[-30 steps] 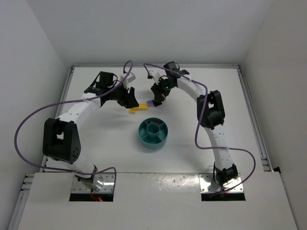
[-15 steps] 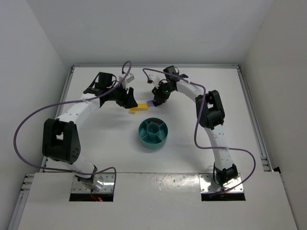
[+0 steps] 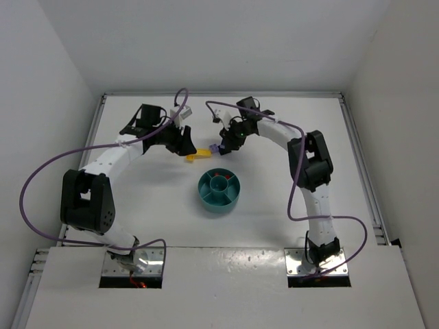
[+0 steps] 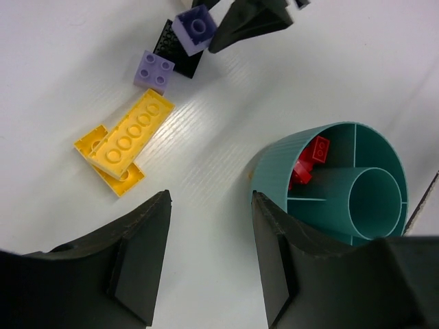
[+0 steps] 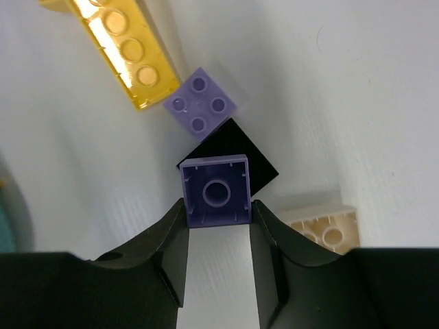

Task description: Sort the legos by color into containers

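My right gripper (image 5: 217, 209) is shut on a purple brick (image 5: 215, 190), underside towards the camera, held just above a black brick (image 5: 257, 159). A second purple brick (image 5: 200, 103) and a yellow brick (image 5: 116, 48) lie beyond; a beige brick (image 5: 328, 229) lies to the right. In the left wrist view my left gripper (image 4: 211, 205) is open and empty over bare table, between two stacked yellow bricks (image 4: 123, 142) and the teal dish (image 4: 309, 177), which holds red bricks (image 4: 307, 161). In the top view the dish (image 3: 219, 201) sits mid-table, with the grippers behind it.
White walls enclose the table on the left, back and right. Purple cables loop from both arms (image 3: 41, 171). The right gripper's fingertips (image 4: 250, 20) show at the top of the left wrist view, close to the left gripper.
The right arm's elbow has swung right and the gripper has shifted slightly, still over the purple and black bricks. The left arm has barely moved.
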Motion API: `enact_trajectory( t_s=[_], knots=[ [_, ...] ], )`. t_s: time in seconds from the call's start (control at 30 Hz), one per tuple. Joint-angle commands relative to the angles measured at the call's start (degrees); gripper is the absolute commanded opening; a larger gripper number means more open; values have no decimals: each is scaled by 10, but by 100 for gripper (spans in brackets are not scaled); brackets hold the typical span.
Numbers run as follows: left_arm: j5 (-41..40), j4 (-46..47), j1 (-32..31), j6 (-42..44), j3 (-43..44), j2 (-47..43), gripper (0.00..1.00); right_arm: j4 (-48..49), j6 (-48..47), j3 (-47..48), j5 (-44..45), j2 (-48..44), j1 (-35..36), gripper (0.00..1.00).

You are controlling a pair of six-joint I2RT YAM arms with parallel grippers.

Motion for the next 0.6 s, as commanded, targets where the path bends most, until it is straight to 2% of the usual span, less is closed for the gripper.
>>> enact_trajectory(
  t_s=[0.0,0.07,0.2,0.33,0.57],
  knots=[
    [4,25,6,-3,-1,-23,56,11,-15,-17,-28,-104,-2,11],
    [4,31,6,-3,-1,-18,56,-8,-20,-37,-35,-130,-7,11],
    [4,36,6,-3,-1,-13,56,-82,-93,-62,-41,-191,-12,10],
    [4,42,6,-3,-1,-7,56,-138,-149,-130,-47,-265,-12,10],
    [9,48,1,-3,4,10,56,-211,-188,-210,-59,-369,5,10]
  ],
)
